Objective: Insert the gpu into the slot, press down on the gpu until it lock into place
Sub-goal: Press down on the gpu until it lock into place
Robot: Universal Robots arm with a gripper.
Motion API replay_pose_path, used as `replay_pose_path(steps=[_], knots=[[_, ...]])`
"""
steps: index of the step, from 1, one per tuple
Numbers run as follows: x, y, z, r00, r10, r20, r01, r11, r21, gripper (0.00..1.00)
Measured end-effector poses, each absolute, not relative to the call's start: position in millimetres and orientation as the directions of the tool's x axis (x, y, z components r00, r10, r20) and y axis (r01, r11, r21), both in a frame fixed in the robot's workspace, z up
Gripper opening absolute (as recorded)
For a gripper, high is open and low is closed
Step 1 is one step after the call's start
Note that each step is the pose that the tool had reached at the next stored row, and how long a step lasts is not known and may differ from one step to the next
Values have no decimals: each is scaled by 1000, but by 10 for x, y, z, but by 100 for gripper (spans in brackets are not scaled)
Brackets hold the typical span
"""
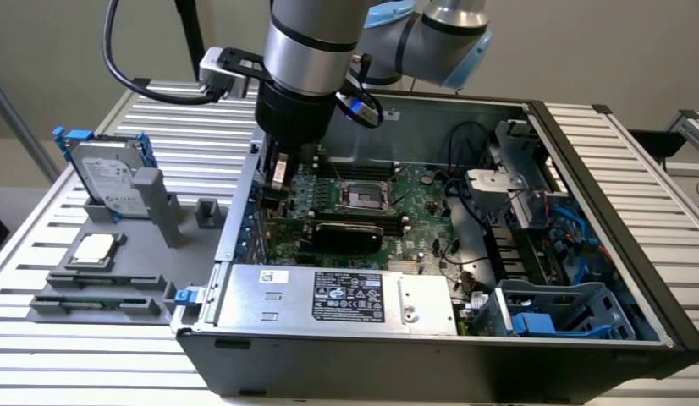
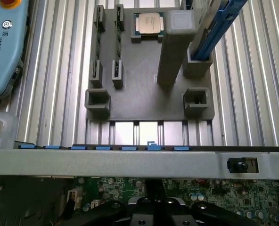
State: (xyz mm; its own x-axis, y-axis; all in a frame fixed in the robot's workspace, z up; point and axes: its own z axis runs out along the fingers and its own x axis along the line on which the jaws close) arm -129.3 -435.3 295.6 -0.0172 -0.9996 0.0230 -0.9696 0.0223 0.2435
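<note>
Ribbed, bare-metal table (image 1: 620,135) with a dull silver sheen. Matt grey plastic holder tray (image 2: 144,94). Brushed grey sheet-metal computer case (image 1: 440,355), black matt outside. Glossy black card (image 1: 343,234) on green circuit board (image 1: 417,216). Smooth silver-and-black arm (image 1: 310,51).

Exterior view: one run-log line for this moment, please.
gripper: shut, inside PC case | gpu: on motherboard, below gripper | contact: unclear

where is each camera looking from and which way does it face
Exterior view: off the arm, high, angled down into the open computer case; the arm and gripper show over the motherboard.
Wrist view: on the wrist, looking past the gripper over the case wall.
Shared: the grey parts holder and processor chip.
</note>
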Motion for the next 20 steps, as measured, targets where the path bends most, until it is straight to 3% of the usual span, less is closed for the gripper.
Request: replay_pose_path(steps=[20], knots=[[-1294,-4336,2948,-24,-999,27,-964,30,264,11]])
